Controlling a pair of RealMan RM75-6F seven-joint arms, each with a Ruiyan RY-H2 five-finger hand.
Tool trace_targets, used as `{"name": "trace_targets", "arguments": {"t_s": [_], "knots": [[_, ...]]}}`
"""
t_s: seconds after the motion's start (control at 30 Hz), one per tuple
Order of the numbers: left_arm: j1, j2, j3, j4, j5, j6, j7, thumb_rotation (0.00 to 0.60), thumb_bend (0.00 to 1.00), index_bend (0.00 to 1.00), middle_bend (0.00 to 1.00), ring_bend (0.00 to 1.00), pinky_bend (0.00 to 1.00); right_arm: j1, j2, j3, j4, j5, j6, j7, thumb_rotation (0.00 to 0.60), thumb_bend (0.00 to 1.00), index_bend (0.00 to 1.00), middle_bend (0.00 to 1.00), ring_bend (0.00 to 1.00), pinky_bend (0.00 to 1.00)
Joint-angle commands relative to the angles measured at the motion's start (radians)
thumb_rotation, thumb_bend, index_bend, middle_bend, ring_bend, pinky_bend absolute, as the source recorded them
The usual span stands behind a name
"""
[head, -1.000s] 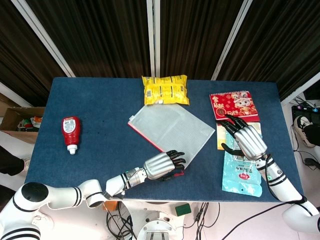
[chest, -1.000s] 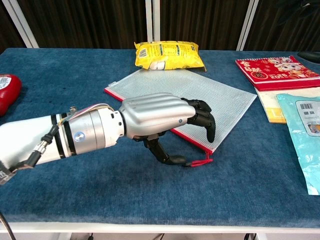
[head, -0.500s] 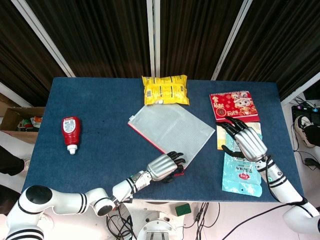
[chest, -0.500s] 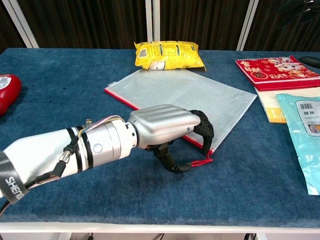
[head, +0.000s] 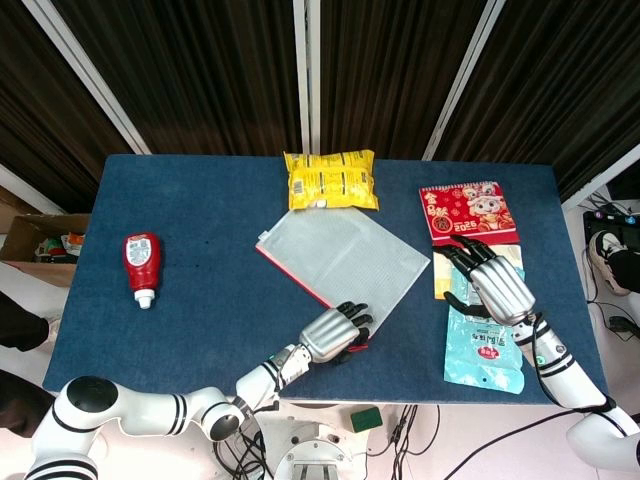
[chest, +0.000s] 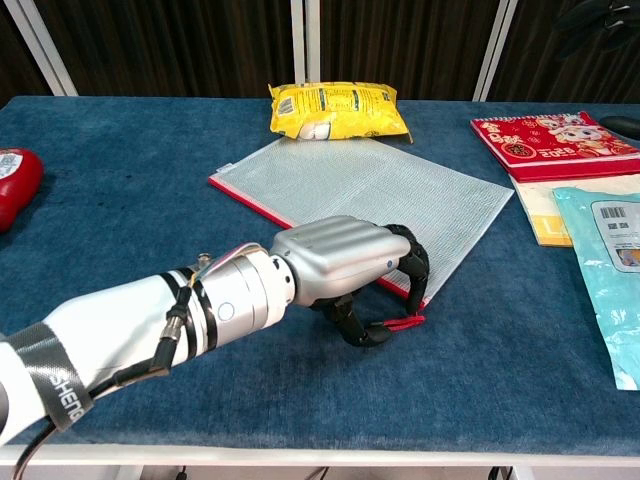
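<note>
The left hand (chest: 345, 262) is low in the middle of the frame, at the near corner of the grey mesh zipper pouch (chest: 375, 185). Its fingers (chest: 412, 262) curl down over the pouch's red edge, and the thumb hooks under by the little red pull cord (chest: 402, 323). I cannot tell if it really pinches the cord.

The cord is thin, so it could slip out. The flat pouch might slide on the blue table (chest: 130, 170) and not open.

The pouch looks flat, and nothing shows inside.

The right hand (head: 492, 280) is at the right of the head view, fingers spread, hovering over a light blue packet (head: 484, 352). A yellow snack bag (head: 330, 179), a red booklet (head: 467, 212) and a red sauce bottle (head: 141, 264) lie around.
</note>
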Motion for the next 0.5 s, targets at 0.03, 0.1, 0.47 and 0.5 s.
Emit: {"name": "trace_targets", "arguments": {"t_s": [0.03, 0.1, 0.47, 0.5], "knots": [[-0.001, -0.003, 0.001, 0.003, -0.007, 0.002, 0.002, 0.600, 0.35, 0.45, 0.18, 0.07, 0.15, 0.000, -0.001, 0.001, 0.001, 0.000, 0.000, 0.001, 0.600, 0.30, 0.19, 0.25, 0.10, 0.24], [-0.002, -0.004, 0.002, 0.004, -0.013, 0.000, 0.003, 0.600, 0.35, 0.45, 0.18, 0.07, 0.15, -0.001, -0.001, 0.001, 0.001, 0.001, 0.000, 0.001, 0.600, 0.30, 0.19, 0.25, 0.10, 0.24], [-0.009, -0.018, 0.008, 0.010, -0.025, 0.004, 0.012, 0.600, 0.37, 0.47, 0.18, 0.07, 0.15, -0.003, -0.002, -0.002, 0.004, 0.002, -0.004, 0.001, 0.600, 0.30, 0.19, 0.25, 0.10, 0.24], [-0.010, -0.018, 0.009, 0.010, -0.026, 0.004, 0.013, 0.600, 0.37, 0.47, 0.18, 0.07, 0.15, -0.003, -0.002, -0.002, 0.004, 0.002, -0.004, 0.001, 0.600, 0.30, 0.19, 0.25, 0.10, 0.24]]}}
